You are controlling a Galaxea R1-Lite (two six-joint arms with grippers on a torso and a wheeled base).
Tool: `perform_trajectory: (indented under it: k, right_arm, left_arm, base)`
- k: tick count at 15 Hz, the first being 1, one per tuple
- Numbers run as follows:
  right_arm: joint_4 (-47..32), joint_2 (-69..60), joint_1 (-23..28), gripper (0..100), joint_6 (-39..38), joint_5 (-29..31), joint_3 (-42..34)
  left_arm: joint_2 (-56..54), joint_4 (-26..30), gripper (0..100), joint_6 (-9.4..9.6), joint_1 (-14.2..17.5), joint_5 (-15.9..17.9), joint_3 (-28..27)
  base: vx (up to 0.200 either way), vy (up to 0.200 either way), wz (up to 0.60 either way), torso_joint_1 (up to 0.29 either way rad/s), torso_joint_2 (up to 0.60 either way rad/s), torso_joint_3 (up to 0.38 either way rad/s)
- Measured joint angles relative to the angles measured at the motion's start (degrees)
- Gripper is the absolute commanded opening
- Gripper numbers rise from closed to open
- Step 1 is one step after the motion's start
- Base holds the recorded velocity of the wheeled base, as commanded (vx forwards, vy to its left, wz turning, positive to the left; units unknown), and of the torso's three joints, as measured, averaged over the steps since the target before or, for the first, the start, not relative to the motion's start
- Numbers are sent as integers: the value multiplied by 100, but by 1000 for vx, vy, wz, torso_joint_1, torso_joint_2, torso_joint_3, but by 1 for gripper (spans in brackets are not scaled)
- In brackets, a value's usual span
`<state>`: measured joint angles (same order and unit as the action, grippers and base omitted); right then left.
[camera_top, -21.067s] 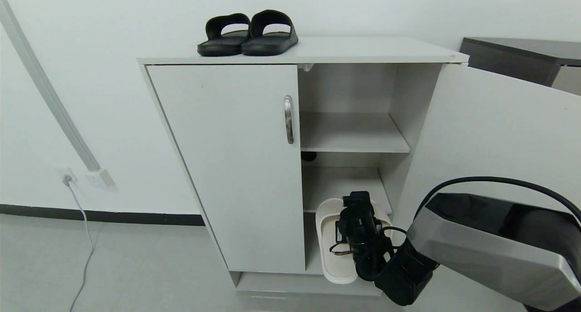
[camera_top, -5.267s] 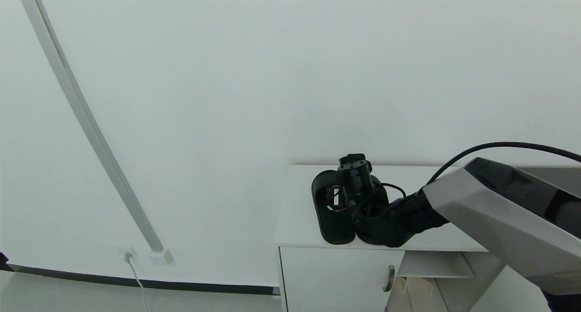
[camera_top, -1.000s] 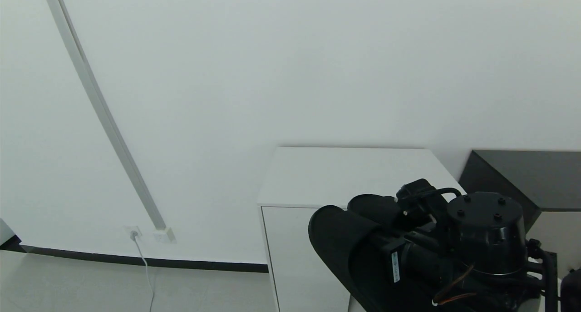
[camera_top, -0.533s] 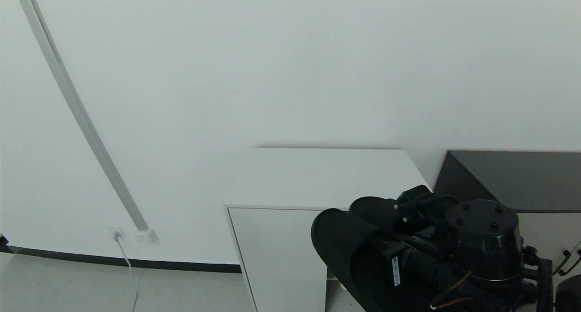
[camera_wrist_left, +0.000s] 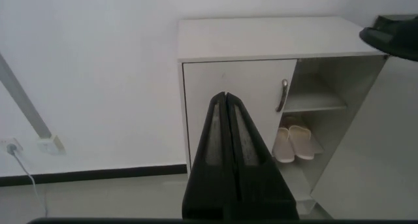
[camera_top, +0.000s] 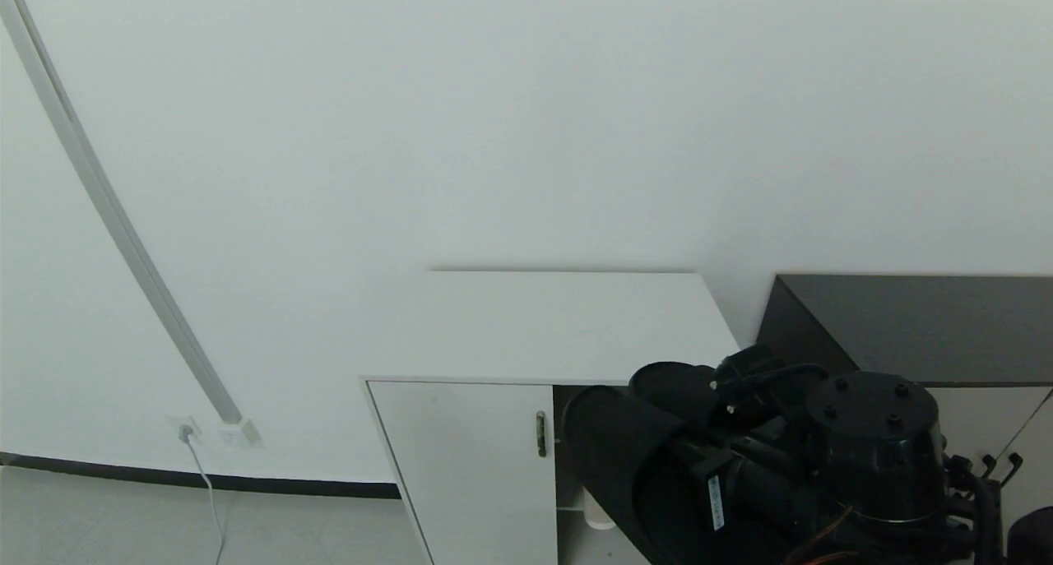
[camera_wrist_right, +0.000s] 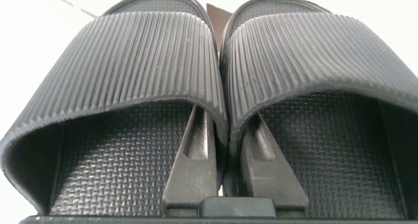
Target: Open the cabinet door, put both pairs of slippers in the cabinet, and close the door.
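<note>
Two black slippers (camera_wrist_right: 157, 61), inner walls clamped btwn right gripper (camera_wrist_right: 223, 129) jaws; left gripper (camera_wrist_left: 226, 101) closed

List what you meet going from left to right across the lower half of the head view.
socket → cabinet door → handle → black slippers → dark table

The black slippers (camera_wrist_right: 157, 67) look like matt, ribbed rubber, the cabinet (camera_top: 559, 326) is smooth matt white board, and its handle (camera_top: 540, 433) is shiny metal.
</note>
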<state>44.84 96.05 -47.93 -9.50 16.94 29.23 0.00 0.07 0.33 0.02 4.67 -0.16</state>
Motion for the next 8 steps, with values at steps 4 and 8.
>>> perform_trajectory:
  k: [4, 8]
  right_arm:
    - [54, 54, 9, 0, 156, 16, -38]
    - [243, 80, 6, 0, 169, 18, -82]
  left_arm:
    - [0, 2, 0, 0, -2, 0, 0]
    - [0, 6, 0, 0, -2, 1, 5]
  base:
    - [0, 0, -300, 0, 2, 0]
    - [0, 0, 0, 0, 0, 0]
